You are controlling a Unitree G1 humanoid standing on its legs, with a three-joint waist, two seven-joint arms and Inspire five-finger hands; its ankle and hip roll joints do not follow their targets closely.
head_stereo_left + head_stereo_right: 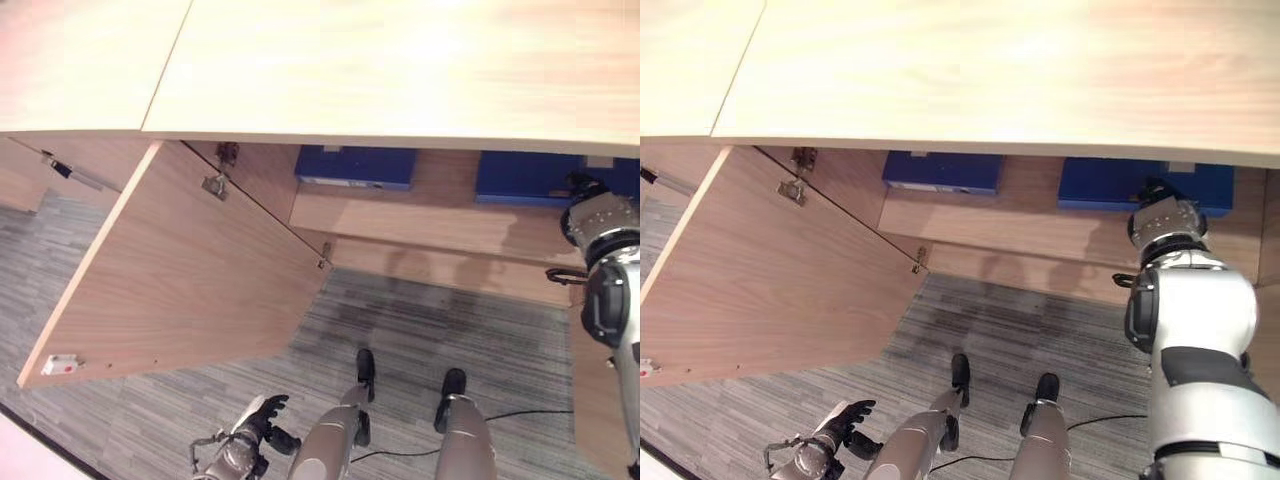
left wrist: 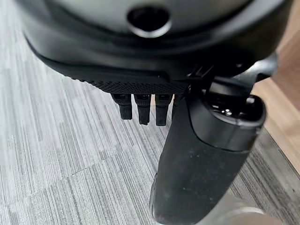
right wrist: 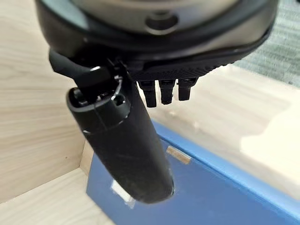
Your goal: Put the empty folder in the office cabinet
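Folder lies on the cabinet shelf. Right hand hovers above, fingers relaxed, holding nothing; draw it straight out. Left hand hangs spread.

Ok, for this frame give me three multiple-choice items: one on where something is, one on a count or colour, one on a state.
1. Where is the right hand?
A. Inside the cabinet, over a blue folder
B. Down over the carpet
C. On the cabinet top

2. How many blue folders lie on the cabinet shelf?
A. None
B. Two
C. Four

3. What state is the left cabinet door in?
A. Shut
B. Taken off
C. Swung open

Answers:
1 A: the right wrist view shows the hand over the right blue folder inside the cabinet.
2 B: left blue folder and the right one.
3 C: it stands out on its hinges.

The left hand hangs low over the carpet.
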